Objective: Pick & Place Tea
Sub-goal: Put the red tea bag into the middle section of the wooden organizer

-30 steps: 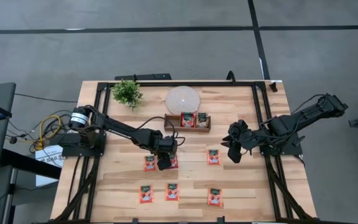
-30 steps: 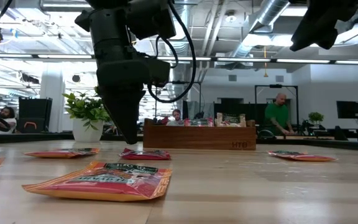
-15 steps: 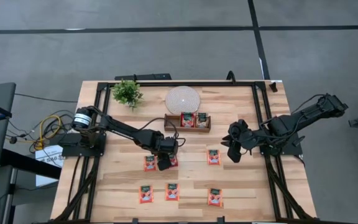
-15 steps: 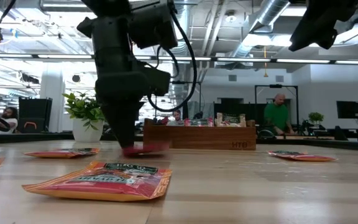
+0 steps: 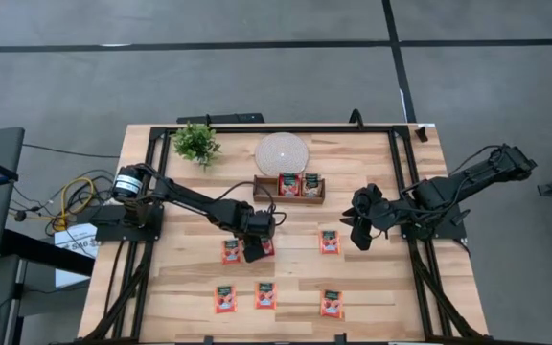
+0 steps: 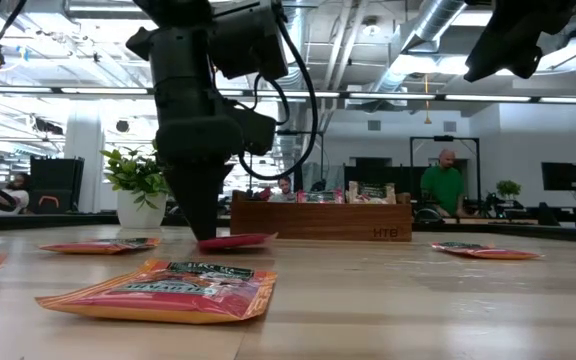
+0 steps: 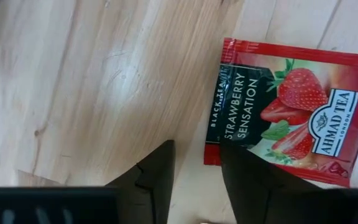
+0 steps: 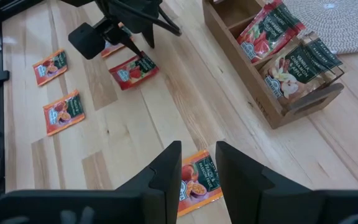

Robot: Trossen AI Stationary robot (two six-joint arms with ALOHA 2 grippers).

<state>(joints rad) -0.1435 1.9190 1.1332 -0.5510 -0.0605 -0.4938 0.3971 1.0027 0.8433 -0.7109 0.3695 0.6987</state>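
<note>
Here the left gripper is down at the middle of the light wooden table, its two dark fingers set narrowly apart astride the corner of a flat red strawberry tea sachet; the low view shows that sachet lying on the boards under the fingertips, and whether the fingers pinch it I cannot tell. Other red-orange sachets lie scattered on the table: one just left of the gripper, three in a row along the near edge, and one to the right. Two stacks of sachets stand in the brown wooden three-part tray, beside the round white woven disc and a small green potted plant. The right gripper hangs above the table's right side, fingers parted a little, holding nothing.
</note>
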